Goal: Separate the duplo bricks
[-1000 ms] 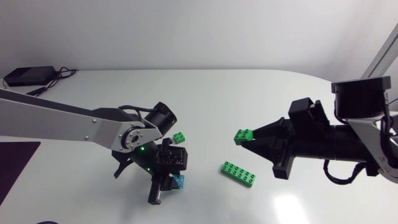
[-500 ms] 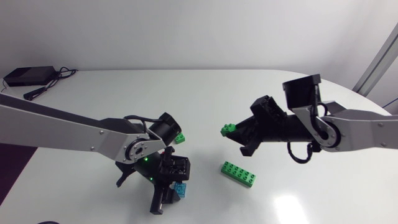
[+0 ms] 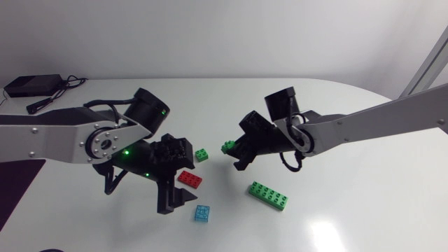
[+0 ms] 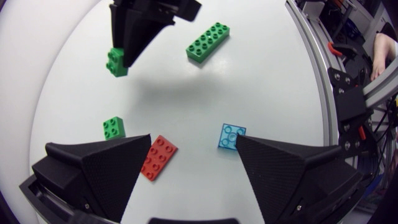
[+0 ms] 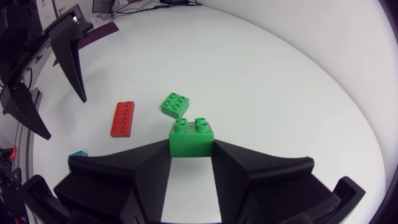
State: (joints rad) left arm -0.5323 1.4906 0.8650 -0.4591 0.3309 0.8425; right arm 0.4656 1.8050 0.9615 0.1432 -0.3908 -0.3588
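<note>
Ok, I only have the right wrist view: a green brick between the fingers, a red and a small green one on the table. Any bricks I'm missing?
Observer: Yes, a long green brick lies flat on the table, apart from the rest.
Operator: And that blue sliver beside the fingers?
Observer: A square light-blue brick, lying alone near the red brick, not touching it.
Operator: Is the left gripper holding anything?
Observer: No, its fingers are open, empty, above the table.

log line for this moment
left jaws open | right jaws shut on small green plastic brick | red oblong plastic brick on white table
</note>
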